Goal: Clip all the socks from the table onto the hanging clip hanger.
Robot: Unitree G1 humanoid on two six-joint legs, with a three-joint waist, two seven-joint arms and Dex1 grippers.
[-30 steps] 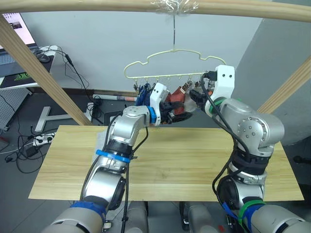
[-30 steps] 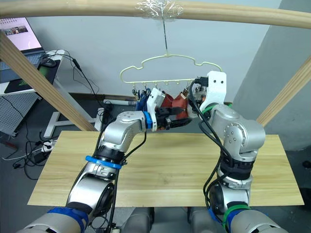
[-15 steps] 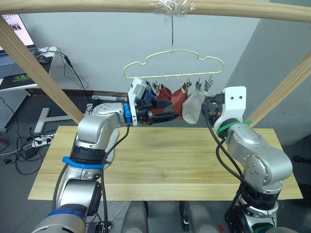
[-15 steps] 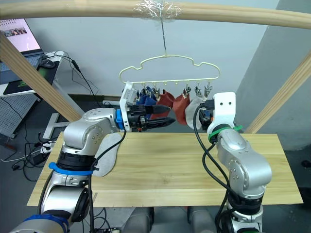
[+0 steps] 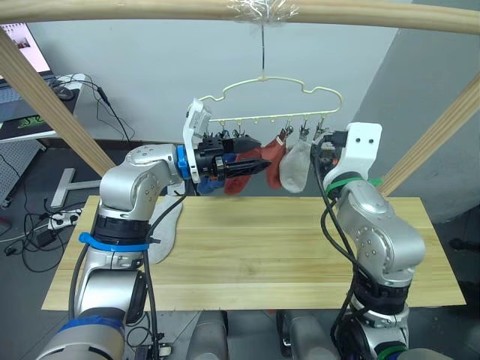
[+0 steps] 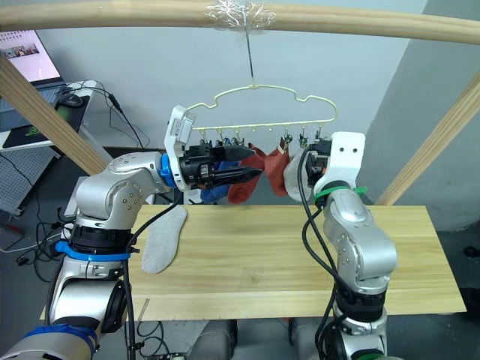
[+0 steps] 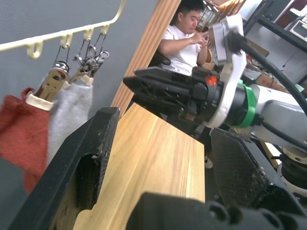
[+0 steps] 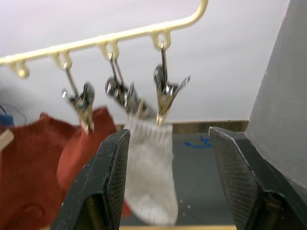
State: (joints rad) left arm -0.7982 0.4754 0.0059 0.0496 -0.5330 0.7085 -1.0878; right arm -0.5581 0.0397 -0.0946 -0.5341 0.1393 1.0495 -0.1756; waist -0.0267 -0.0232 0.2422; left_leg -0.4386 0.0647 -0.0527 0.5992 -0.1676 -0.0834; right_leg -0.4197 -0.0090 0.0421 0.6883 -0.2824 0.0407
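While slanted poles (image 5: 52, 105) are framing the clip hanger (image 5: 262, 101), we are seeing one grey sock (image 6: 166, 238) lying lengthwise toward 12 o'clock on the table (image 5: 285, 247); both the left gripper (image 7: 158, 158) and the right gripper (image 8: 165, 187) are gaping empty.

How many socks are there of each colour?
Light grey knit socks: 2, one clipped on the pale yellow wire clip hanger, one lying on the light wooden table.
Rust red knit socks: 2, both clipped.
Blue knit socks: at least 1, partly hidden behind the left gripper.
Total: at least 5.
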